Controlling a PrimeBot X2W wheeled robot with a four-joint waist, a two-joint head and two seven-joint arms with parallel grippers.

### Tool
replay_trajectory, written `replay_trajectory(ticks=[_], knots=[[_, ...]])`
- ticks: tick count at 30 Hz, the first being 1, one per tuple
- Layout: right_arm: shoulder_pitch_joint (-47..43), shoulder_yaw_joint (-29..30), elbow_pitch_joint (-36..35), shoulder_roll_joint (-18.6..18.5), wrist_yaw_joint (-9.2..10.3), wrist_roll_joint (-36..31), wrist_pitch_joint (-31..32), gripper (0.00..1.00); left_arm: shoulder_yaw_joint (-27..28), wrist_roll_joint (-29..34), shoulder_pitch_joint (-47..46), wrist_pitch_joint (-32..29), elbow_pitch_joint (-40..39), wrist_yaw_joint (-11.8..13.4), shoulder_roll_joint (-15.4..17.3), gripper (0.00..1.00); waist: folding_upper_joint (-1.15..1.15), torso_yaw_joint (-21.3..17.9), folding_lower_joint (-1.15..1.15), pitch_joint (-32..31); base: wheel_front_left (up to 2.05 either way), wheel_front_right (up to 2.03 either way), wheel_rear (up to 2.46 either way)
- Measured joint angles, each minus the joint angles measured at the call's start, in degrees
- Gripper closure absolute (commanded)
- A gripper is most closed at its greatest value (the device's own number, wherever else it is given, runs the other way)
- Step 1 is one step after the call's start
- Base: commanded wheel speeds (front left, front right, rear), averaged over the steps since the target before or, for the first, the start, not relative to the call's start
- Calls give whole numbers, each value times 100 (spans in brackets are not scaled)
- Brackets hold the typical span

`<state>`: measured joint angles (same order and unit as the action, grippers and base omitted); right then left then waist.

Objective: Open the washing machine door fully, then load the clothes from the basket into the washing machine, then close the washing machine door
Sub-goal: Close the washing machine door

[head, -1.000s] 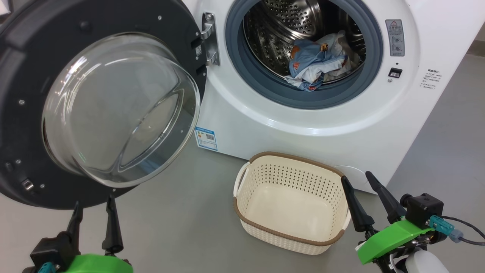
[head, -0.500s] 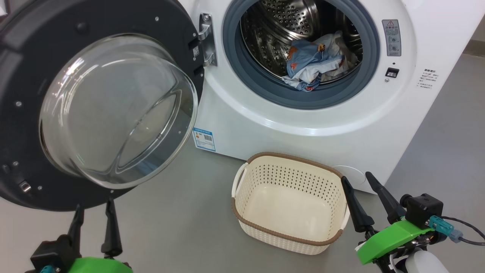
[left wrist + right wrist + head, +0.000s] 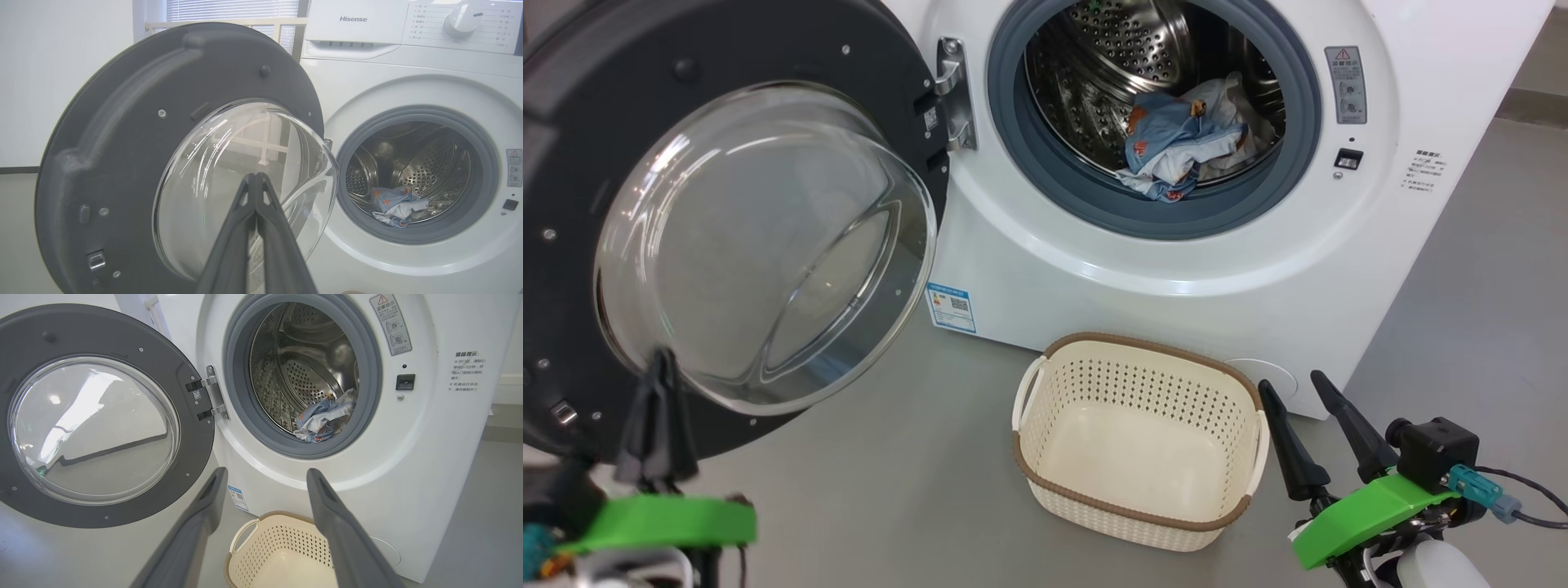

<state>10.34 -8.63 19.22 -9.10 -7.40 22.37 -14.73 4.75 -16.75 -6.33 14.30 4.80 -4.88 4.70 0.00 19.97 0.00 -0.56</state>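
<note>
The washing machine (image 3: 1176, 269) stands with its door (image 3: 572, 147) swung wide to the left, glass bowl facing me. Light-blue clothes (image 3: 1172, 147) lie in a heap inside the steel drum, also seen as clothes (image 3: 394, 202) and clothes (image 3: 322, 416). The cream basket (image 3: 1143, 341) sits on the floor before the machine with nothing in it. My left gripper (image 3: 659, 359) is shut on nothing, its fingers pressed together and pointing at the door's lower glass; this left gripper (image 3: 256, 176) stands in front of the bowl. My right gripper (image 3: 1292, 384) is open beside the basket's right end.
Grey floor runs around the machine and basket. The open door (image 3: 192, 449) takes up the space at the left. The machine's control panel and dial (image 3: 461, 20) sit at its top. A white wall and a blinded window stand behind the door.
The left gripper has shut and risen toward the door's lower glass. The head camera has shifted, sliding the whole scene slightly left. The right gripper has not moved.
</note>
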Motion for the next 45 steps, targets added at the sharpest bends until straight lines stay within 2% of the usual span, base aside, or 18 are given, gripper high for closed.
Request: replay_trajectory(ticks=[4,12,19,24,29,35,40,45], knots=[[0,0,-1,-5,0,0,0,0,62,-442,-527,-268,-325,-119,296,100,0,1,0,8,0,0,0],[0,-48,-2,-32,0,0,0,0,733,-2132,-1577,-708,-381,-220,962,100,0,-89,0,46,0,0,0],[3,-105,9,-123,0,0,0,0,1674,-3894,-2246,-991,633,-221,1530,100,0,-264,0,122,0,0,0],[7,-134,34,-210,0,0,1,0,2059,-4777,-2485,-1354,1635,-221,1870,100,0,-403,0,165,0,0,0],[7,-148,52,-302,0,0,0,0,2364,-5331,-2681,-1642,2759,-220,2041,100,0,-508,0,162,0,0,0],[13,-215,54,-371,0,0,1,0,2640,-5532,-2954,-1792,3908,-216,2491,100,0,-683,0,167,0,0,0],[34,-236,54,-446,0,0,1,0,2721,-5610,-3106,-1846,4651,-216,2640,100,0,-850,0,205,0,0,0],[40,-260,49,-485,0,0,1,0,2769,-5671,-3188,-1886,5038,-219,2753,100,0,-976,0,263,0,0,0]])
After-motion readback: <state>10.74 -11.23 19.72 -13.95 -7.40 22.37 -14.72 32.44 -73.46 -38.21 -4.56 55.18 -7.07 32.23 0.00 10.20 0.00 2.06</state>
